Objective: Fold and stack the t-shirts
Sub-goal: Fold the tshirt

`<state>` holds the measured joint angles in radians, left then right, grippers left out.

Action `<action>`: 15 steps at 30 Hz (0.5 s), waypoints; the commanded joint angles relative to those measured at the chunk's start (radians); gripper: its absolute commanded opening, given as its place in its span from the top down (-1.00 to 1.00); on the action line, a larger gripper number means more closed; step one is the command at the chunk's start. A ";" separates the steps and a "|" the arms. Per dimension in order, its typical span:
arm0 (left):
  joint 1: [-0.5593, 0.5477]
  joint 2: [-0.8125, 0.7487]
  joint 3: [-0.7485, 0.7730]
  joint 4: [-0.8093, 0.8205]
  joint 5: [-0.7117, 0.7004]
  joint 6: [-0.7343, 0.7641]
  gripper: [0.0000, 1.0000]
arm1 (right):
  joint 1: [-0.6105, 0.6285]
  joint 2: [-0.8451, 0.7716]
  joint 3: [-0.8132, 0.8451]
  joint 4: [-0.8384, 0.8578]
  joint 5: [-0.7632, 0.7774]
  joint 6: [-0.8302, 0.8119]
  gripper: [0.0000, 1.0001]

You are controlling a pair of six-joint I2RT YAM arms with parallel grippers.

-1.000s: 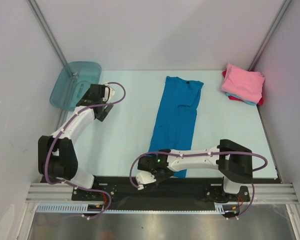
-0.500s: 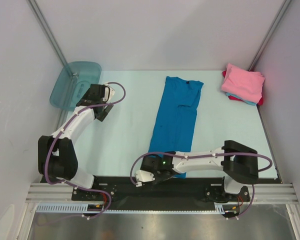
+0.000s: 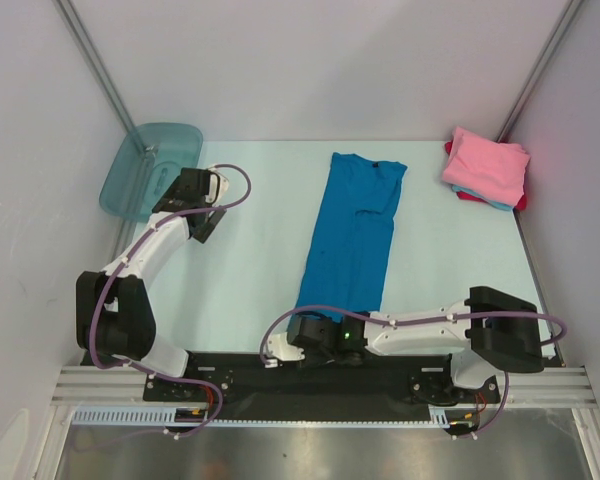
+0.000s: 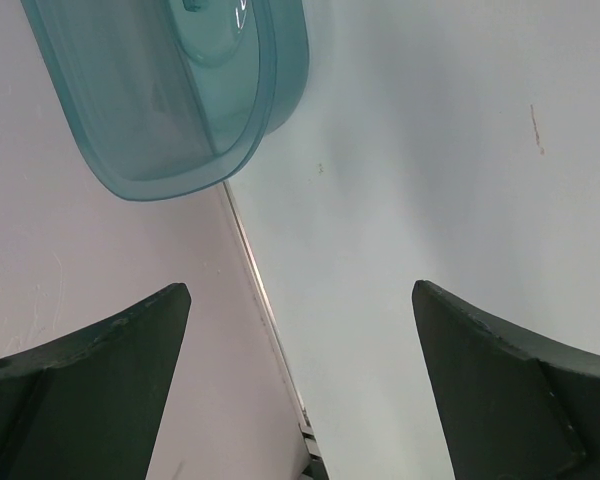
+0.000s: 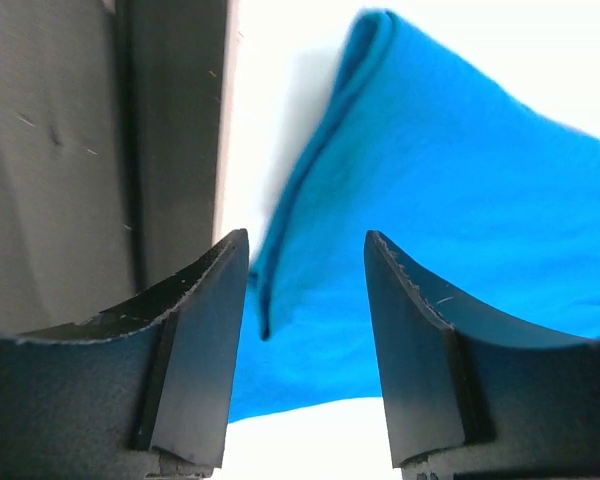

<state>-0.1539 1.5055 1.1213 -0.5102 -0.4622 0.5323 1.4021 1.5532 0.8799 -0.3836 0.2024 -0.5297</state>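
- The blue shirt (image 3: 352, 230) lies flat in the middle of the table (image 3: 250, 260), folded into a long narrow strip. Its collar is at the far end and its hem is at the near edge.
- The pink shirt (image 3: 485, 165) is folded and sits on top of a small pile in the far right corner. Light blue and red cloth edges show beneath it.
- The right arm reaches low across the near edge of the table to the shirt's near end.
- The right gripper (image 5: 305, 240) has its jaws parted with nothing pinched between them. In the right wrist view the blue shirt's doubled edge shows in the gap, just beyond the fingertips.
- The black strip (image 5: 170, 130) along the front of the table lies to the left of that edge.
- The left gripper (image 4: 300, 290) hangs over the far left of the table, well apart from both shirts. Its jaws are spread wide and grasp nothing.
- The teal plastic tub (image 4: 180, 90) stands just beyond it, against the left wall.
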 commanded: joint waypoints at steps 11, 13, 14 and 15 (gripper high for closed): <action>0.004 -0.027 0.017 0.015 -0.021 0.015 -1.00 | 0.054 0.016 -0.012 0.019 0.029 0.059 -0.11; 0.004 -0.027 0.017 0.015 -0.021 0.017 -1.00 | 0.054 0.007 -0.034 0.022 0.037 0.053 -0.12; 0.004 -0.027 0.015 0.018 -0.023 0.017 -1.00 | 0.054 -0.001 -0.044 0.025 0.051 0.051 -0.12; 0.004 -0.027 0.017 0.018 -0.023 0.018 -1.00 | 0.051 -0.002 -0.050 0.029 0.060 0.050 -0.12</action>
<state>-0.1539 1.5055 1.1213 -0.5098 -0.4690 0.5407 1.4494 1.5764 0.8558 -0.3653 0.2214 -0.4896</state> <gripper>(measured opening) 0.996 0.557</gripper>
